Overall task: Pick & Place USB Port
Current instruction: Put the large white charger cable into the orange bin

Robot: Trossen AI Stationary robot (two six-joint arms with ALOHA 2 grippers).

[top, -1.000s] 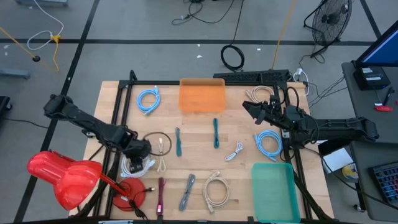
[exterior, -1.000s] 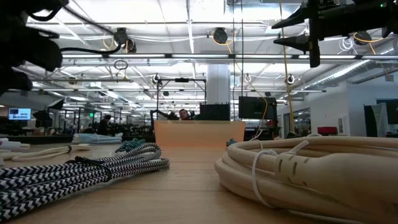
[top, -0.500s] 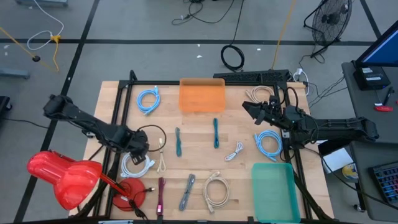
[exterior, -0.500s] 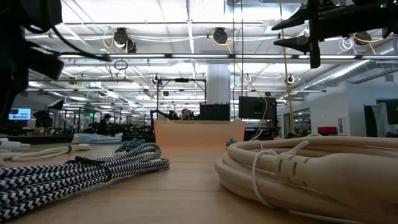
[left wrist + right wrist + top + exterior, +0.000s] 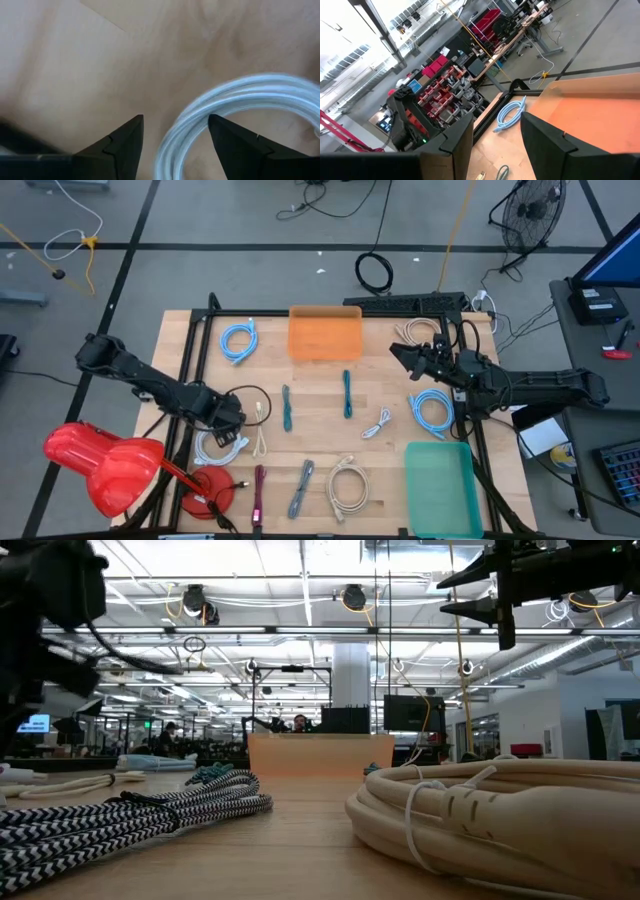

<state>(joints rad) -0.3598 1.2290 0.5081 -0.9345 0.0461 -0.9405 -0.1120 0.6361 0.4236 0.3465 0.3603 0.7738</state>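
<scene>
Cables lie scattered over the wooden table (image 5: 380, 460), leaving bare wood in wide stretches between them. The left gripper (image 5: 232, 416) hangs low over the table's left part, just beside a white coiled cable (image 5: 216, 448) and a loop of black cable (image 5: 247, 393); in the left wrist view its fingers (image 5: 121, 145) stand spread, with an arc of that white coil (image 5: 220, 105) running through the gap between them and nothing pinched. The right gripper (image 5: 400, 352) hovers high near the right side, above a blue coiled cable (image 5: 432, 408), its fingers (image 5: 545, 135) apart and holding nothing. At the far edge sits an orange bin (image 5: 325, 333), and its floor shows bare; the green bin at the near right corner likewise shows only its own floor. Another blue coil (image 5: 238, 340) lies to the orange bin's left, two teal cables (image 5: 346, 394) in the middle, a small white cable (image 5: 377, 424) to their right, and a cream coil (image 5: 346, 480) near the front. A red lamp-like object (image 5: 105, 465) overhangs the near left corner. Which of the cables is the USB one cannot be told.
</scene>
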